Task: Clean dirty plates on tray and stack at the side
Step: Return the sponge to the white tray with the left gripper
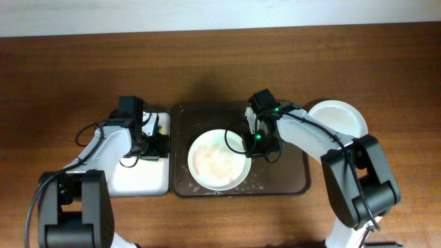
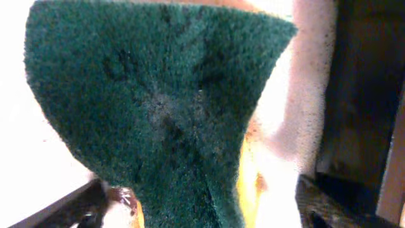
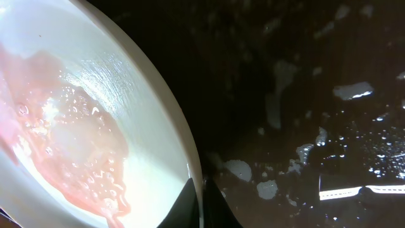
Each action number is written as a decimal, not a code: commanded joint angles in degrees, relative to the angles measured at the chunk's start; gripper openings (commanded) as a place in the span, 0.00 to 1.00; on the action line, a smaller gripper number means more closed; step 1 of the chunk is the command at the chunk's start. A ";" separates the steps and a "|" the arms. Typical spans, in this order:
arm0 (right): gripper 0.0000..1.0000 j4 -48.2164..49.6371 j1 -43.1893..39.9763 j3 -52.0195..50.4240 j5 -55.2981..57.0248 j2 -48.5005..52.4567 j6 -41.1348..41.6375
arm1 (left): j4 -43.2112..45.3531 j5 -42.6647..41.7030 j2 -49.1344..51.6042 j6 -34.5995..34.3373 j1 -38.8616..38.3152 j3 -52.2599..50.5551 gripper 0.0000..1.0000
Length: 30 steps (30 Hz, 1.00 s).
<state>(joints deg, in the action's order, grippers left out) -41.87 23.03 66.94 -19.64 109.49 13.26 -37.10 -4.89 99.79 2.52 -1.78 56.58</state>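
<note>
A cream plate (image 1: 218, 160) smeared with pink-red sauce lies on the dark brown tray (image 1: 293, 180). My right gripper (image 1: 252, 142) is shut on this plate's right rim; the right wrist view shows the two fingers (image 3: 201, 204) pinching the rim, with wet sauce (image 3: 69, 145) inside the plate. A clean white plate (image 1: 339, 118) lies on the table to the right of the tray. My left gripper (image 1: 153, 141) is letting go of a green and yellow sponge (image 2: 158, 107) on the small white tray (image 1: 141, 180). The sponge fills the left wrist view.
Foam and water spots (image 3: 329, 136) lie on the wet floor of the brown tray. The small white-lined tray touches the brown tray's left side. Bare wooden table (image 1: 69, 83) surrounds both trays.
</note>
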 commanded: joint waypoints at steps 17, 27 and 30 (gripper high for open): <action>0.04 0.46 0.59 -0.76 -0.24 0.50 -0.09 | -13.25 0.15 -0.76 0.09 0.24 1.29 0.00; 0.04 0.50 0.59 -0.76 -0.02 0.50 -0.09 | -11.10 -1.09 -4.61 0.11 0.24 7.10 0.99; 0.04 0.57 0.59 -0.76 -0.04 0.50 -0.09 | -6.69 1.51 -3.89 -1.97 0.24 7.04 0.99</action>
<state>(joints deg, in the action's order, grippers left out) -41.54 23.03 66.83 -19.81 109.49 13.28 -46.35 -5.74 96.47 2.76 -1.69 62.67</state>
